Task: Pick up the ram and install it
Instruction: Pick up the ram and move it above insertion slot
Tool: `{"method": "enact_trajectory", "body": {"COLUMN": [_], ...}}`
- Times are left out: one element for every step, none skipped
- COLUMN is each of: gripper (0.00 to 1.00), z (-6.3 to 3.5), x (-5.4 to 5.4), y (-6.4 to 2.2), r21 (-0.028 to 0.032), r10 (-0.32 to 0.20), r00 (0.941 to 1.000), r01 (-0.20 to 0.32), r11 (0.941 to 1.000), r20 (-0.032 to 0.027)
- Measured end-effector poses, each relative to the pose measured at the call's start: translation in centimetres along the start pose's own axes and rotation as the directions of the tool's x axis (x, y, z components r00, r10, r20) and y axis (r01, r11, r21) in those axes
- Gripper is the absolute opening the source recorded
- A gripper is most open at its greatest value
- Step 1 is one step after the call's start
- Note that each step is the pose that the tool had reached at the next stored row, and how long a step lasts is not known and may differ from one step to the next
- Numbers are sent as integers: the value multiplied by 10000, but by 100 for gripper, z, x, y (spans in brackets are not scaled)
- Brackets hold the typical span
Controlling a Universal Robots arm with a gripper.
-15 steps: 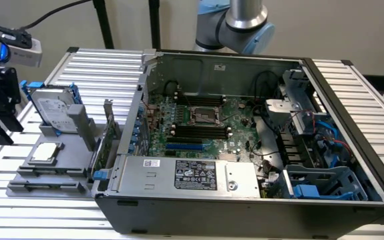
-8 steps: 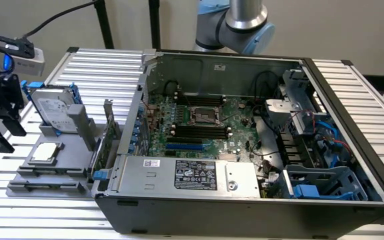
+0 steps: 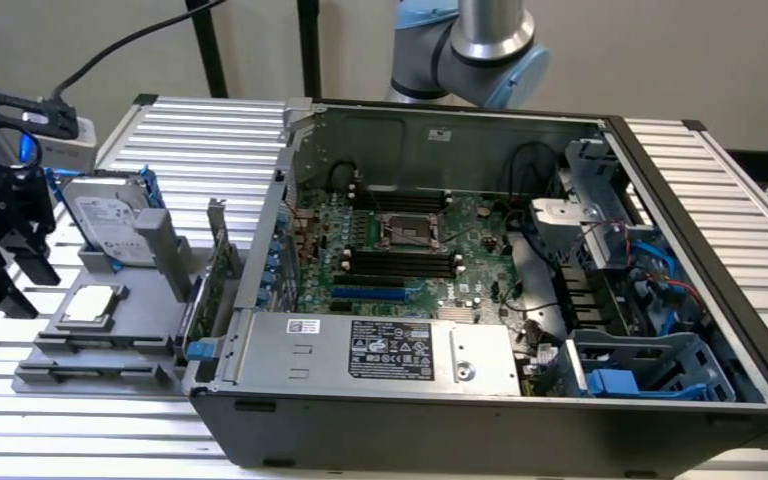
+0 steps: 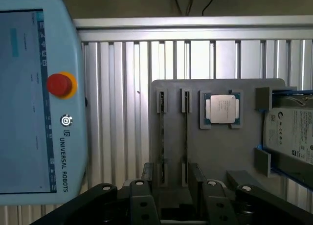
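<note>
Gripper over the parts holder, fingers spread, holding nothing.

From the exterior view's left: the gripper hangs above the gray holder, which carries the drive and CPU. The open case lies at the right. In the wrist view the ram stands edge-on in a holder slot, with a second stick in the next slot, beside the CPU.

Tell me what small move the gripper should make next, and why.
Probably ease straight down toward the ram, keeping it centred. The gripper hangs above the gray tray, the ram stands on edge in its slot beside the processor chip, and the motherboard's memory slots look empty.
</note>
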State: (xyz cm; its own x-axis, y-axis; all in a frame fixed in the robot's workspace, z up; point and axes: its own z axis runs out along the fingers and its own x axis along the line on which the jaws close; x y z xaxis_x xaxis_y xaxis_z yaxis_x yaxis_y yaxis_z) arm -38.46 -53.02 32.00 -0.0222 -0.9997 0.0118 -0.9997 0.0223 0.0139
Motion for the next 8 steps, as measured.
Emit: {"method": "enact_trajectory", "body": {"gripper": [42,42,42,42,42,42,42,42], "z": [18,36,54,72,91,109,126,146], "x": [2,3,5,8,10,13,16,19], "y": [1,1,2,3,4,5,7,8], "r21": [-1,-1,-1,-1,-1,0,-1,-1], "r10": [-2,-4,-6,-6,-6,-6,-7,-7], "r00": [10000,10000,10000,10000,10000,10000,10000,10000], "r01": [2,4,6,6,6,6,7,7], "r11": [10000,10000,10000,10000,10000,10000,10000,10000], "r20": [-2,-1,-2,-1,-1,-1,-1,-1]}}
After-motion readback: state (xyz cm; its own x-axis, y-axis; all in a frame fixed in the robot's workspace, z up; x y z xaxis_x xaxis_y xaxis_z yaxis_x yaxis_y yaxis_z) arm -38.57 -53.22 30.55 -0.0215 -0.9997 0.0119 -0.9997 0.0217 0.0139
